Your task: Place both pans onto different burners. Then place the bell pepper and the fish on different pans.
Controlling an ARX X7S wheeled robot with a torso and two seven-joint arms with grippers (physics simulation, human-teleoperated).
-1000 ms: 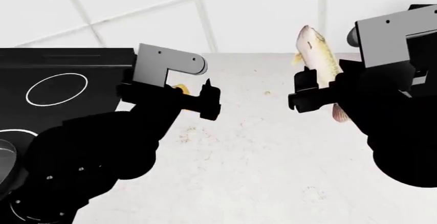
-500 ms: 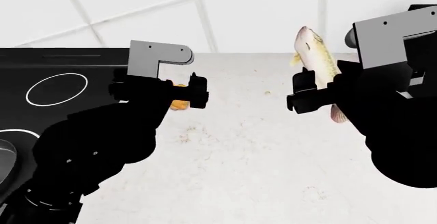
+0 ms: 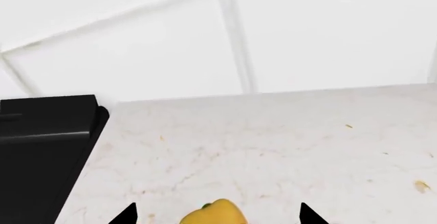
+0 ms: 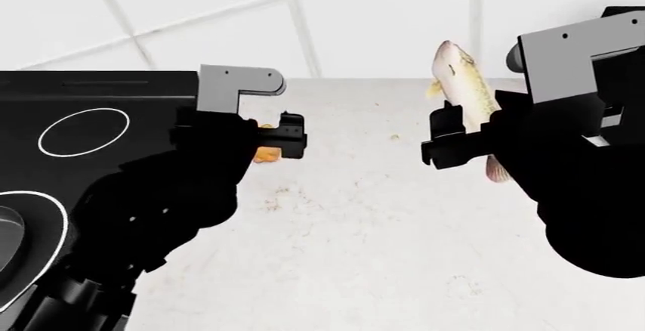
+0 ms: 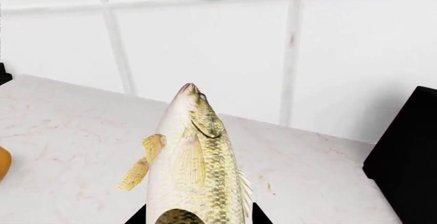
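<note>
My right gripper (image 4: 466, 131) is shut on the fish (image 4: 461, 74), an olive-beige whole fish held head-up above the counter. In the right wrist view the fish (image 5: 194, 157) fills the space between the fingertips (image 5: 140, 217) of that gripper (image 5: 198, 218). The yellow-orange bell pepper (image 4: 265, 153) lies on the counter just right of the cooktop. My left gripper (image 4: 247, 140) hovers over it, open. In the left wrist view the bell pepper (image 3: 215, 214) sits between the spread tips of the left gripper (image 3: 217, 220), apart from both. A grey pan edge (image 4: 5, 239) shows at the far left, inside a large white burner circle (image 4: 63, 221).
The black glass cooktop (image 4: 121, 97) takes up the left, with a smaller white circle (image 4: 84, 131) on it. White speckled counter (image 4: 383, 225) spreads from the middle to the right. A white tiled wall (image 4: 302, 21) stands behind. A black block (image 5: 406, 157) stands at one edge of the right wrist view.
My left arm has shifted left and settled over the bell pepper, uncovering more of the large burner circle. The right gripper with the fish has barely moved.
</note>
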